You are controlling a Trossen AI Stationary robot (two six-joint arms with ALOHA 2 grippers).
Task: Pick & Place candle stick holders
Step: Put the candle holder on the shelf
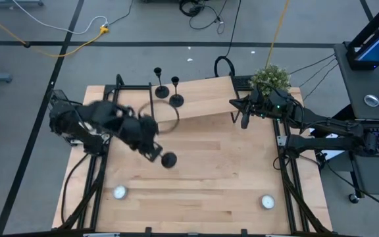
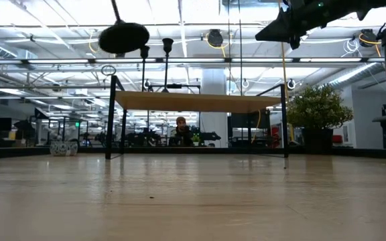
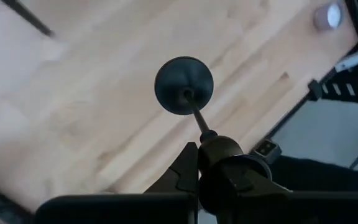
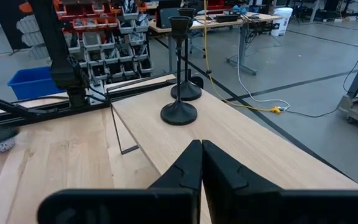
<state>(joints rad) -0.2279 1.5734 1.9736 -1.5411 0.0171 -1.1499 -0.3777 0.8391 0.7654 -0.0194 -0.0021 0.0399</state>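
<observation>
Two black candle stick holders (image 1: 162,92) (image 1: 176,100) stand upright on their round bases on a raised wooden shelf (image 1: 206,102) at the table's far side; the right wrist view shows them too (image 4: 179,113) (image 4: 186,92). My left gripper (image 1: 154,151) is over the table's middle left, shut on a third candle stick holder (image 3: 184,86). My right gripper (image 4: 201,163) is shut and empty above the shelf's right end (image 1: 244,118), fingers pointing toward the two standing holders. My left gripper pinches the cup end (image 3: 219,152) of the candle stick holder between its two fingers. The thin stem (image 3: 197,119) and round base (image 1: 169,160) stick out beyond the fingertips, toward the table's near right. The holder is lifted clear of the table, its base high in the low view (image 2: 124,37).
A thin cable loop on my left arm is by the shelf's near left. Two small white round things (image 1: 120,192) (image 1: 267,201) lie near the table's front edge. A potted plant (image 1: 270,78) stands at the far right. Black frame rails (image 1: 97,178) run along both table sides.
</observation>
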